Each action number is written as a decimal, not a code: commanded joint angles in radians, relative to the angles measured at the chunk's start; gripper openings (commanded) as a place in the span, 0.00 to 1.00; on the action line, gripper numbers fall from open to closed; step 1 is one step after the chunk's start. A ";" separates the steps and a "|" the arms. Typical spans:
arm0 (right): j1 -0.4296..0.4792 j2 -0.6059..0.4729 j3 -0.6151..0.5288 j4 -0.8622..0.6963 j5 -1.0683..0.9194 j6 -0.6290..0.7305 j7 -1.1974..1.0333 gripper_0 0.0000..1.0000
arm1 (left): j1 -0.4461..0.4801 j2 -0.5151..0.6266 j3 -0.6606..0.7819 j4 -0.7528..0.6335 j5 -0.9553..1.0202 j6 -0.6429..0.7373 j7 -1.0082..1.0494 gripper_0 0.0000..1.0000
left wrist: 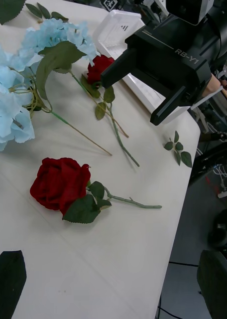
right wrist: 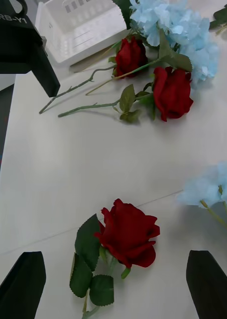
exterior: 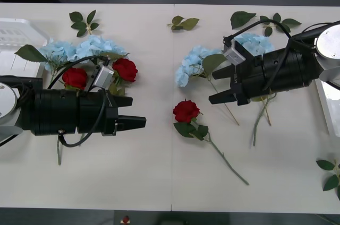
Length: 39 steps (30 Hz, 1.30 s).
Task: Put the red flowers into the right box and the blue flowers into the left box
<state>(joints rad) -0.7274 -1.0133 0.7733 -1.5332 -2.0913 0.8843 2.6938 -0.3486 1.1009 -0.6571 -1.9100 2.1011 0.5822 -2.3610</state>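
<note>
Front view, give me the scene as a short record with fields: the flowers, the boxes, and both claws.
red flowers: one rose alone at table centre; two roses at the left beside blue blooms
blue flowers: one cluster at the left; one right of centre; one behind the right arm
left box: white, at the table's left edge, no flowers visible inside
right box: white edge at the table's right side
left claw: open, holding nothing, left of the centre rose
right claw: open, holding nothing, right of the centre rose
</note>
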 commanded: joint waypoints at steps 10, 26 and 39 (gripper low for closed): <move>-0.027 -0.027 -0.020 -0.027 -0.007 -0.004 0.011 1.00 | -0.004 0.004 0.008 -0.027 -0.004 -0.004 -0.034 1.00; -0.027 -0.027 -0.020 -0.027 -0.007 -0.004 0.011 1.00 | -0.004 0.004 0.008 -0.027 -0.004 -0.004 -0.034 1.00; -0.027 -0.027 -0.020 -0.027 -0.007 -0.004 0.011 1.00 | -0.004 0.004 0.008 -0.027 -0.004 -0.004 -0.034 1.00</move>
<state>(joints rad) -0.7274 -1.0133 0.7733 -1.5332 -2.0913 0.8843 2.6938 -0.3486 1.1009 -0.6571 -1.9100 2.1011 0.5822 -2.3610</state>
